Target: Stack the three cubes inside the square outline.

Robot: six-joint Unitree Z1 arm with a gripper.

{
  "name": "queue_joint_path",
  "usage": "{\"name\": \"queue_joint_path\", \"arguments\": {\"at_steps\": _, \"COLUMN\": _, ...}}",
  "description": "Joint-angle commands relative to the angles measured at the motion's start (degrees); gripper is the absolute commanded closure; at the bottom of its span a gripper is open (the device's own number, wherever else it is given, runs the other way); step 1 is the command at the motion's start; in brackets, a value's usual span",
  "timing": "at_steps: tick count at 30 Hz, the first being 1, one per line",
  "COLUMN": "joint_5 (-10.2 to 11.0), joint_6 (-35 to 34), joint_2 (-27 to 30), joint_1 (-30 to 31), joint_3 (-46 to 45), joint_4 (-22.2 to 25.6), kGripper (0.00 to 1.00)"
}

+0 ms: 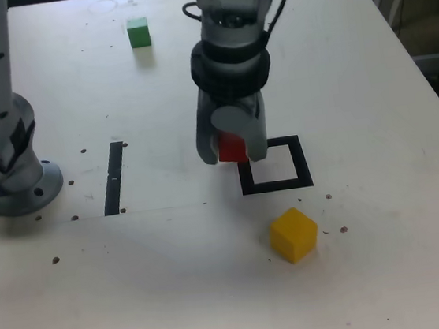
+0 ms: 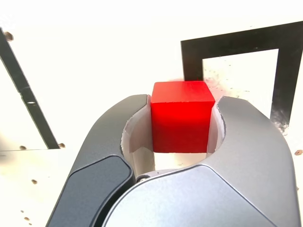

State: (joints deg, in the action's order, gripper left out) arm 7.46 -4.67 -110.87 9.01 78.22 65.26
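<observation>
My gripper is shut on the red cube, which the wrist view shows clamped between the two grey jaws as a red cube. It hangs just above the table at the corner of the square outline on the exterior view's left. The outline's pale centre is bare, and the square outline lies just past the cube in the wrist view. The yellow cube rests on the table in front of the outline. The green cube sits far back on the table.
The arm's grey base stands at the exterior view's left. A narrow black strip lies on the table between the base and the outline. The table's edge on the exterior view's right runs far from the outline's side.
</observation>
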Motion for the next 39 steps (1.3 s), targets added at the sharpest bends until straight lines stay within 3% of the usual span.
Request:
{"name": "queue_joint_path", "arguments": {"at_steps": 1, "joint_5": 0.1, "joint_6": -0.3, "joint_2": -0.9, "joint_1": 0.0, "joint_3": 1.5, "joint_4": 0.1, "kGripper": 0.68}}
{"name": "queue_joint_path", "arguments": {"at_steps": 14, "joint_5": -0.3, "joint_6": -0.7, "joint_2": -5.4, "joint_1": -0.1, "joint_3": 7.7, "joint_4": 1.0, "kGripper": 0.66}}
{"name": "queue_joint_path", "arguments": {"at_steps": 26, "joint_5": -0.9, "joint_6": -0.6, "joint_2": -7.8, "joint_1": -0.4, "joint_3": 7.5, "joint_4": 0.0, "kGripper": 0.63}}
{"name": "queue_joint_path", "arguments": {"at_steps": 30, "joint_5": -0.9, "joint_6": -0.4, "joint_2": -8.9, "joint_1": -0.4, "joint_3": 7.9, "joint_4": 0.0, "kGripper": 0.52}}
{"name": "queue_joint_path", "arguments": {"at_steps": 32, "joint_5": -0.9, "joint_6": -0.3, "joint_2": -9.2, "joint_1": -0.4, "joint_3": 7.8, "joint_4": 0.1, "kGripper": 0.41}}
{"name": "queue_joint_path", "arguments": {"at_steps": 36, "joint_5": -0.9, "joint_6": -0.4, "joint_2": -8.5, "joint_1": -0.4, "joint_3": 7.2, "joint_4": 0.2, "kGripper": 0.11}}
{"name": "queue_joint_path", "arguments": {"at_steps": 39, "joint_5": -0.7, "joint_6": -0.5, "joint_2": -7.4, "joint_1": -0.4, "joint_3": 6.9, "joint_4": 0.6, "kGripper": 0.01}}
